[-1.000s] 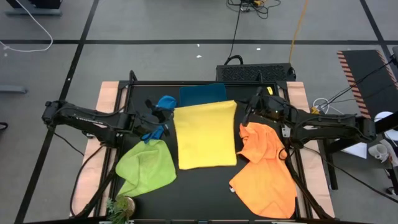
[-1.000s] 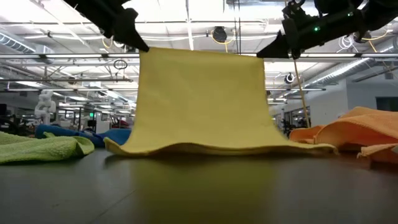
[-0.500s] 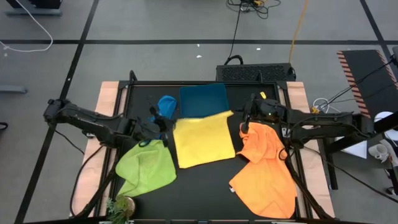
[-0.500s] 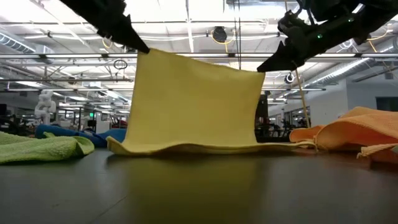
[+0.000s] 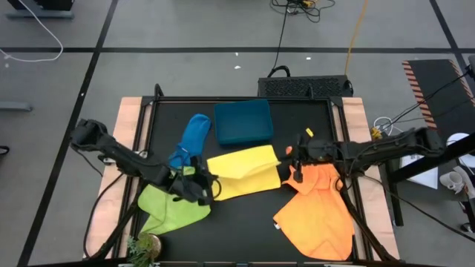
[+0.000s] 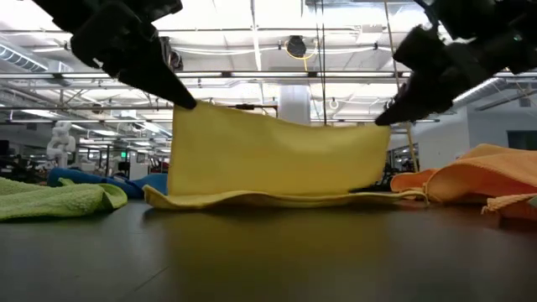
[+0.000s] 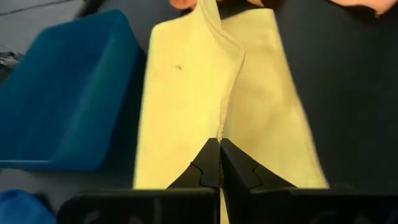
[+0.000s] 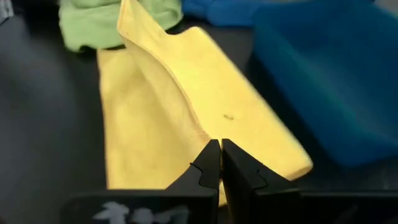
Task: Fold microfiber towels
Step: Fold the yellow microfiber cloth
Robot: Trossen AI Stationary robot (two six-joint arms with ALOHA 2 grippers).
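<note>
The yellow towel (image 5: 241, 172) is at the table's middle. Its near part (image 6: 277, 200) lies on the table and its other edge is raised between my two grippers. My left gripper (image 5: 209, 185) is shut on the raised edge's left corner and my right gripper (image 5: 294, 159) on its right corner. A green towel (image 5: 175, 205) lies crumpled at the near left. A blue towel (image 5: 191, 136) lies behind it, and an orange towel (image 5: 319, 204) is heaped at the right. The teal bin (image 5: 243, 122) stands behind the yellow towel. My left gripper pinches the left corner of the raised edge (image 7: 219, 133) between its two fingers, slanting down from the table's left. The cloth hangs from that corner (image 6: 188, 107) down onto the table. My right gripper pinches the right corner of the same edge (image 8: 214, 139) between its two fingers, slanting down from the table's right. This corner (image 6: 379, 126) is lower than the left one, and the edge between them sags a little.
A small potted plant (image 5: 143, 246) stands at the table's near left corner. A dark grille box (image 5: 304, 87) sits behind the table's far edge. Bare black table top (image 5: 245, 226) shows in front of the yellow towel.
Both grippers have gone down and toward the table's near edge, the left one farther, each staying shut on its corner. The yellow towel's raised edge has come forward and lower over the part on the table, which has stayed put. The teal bin now shows whole.
</note>
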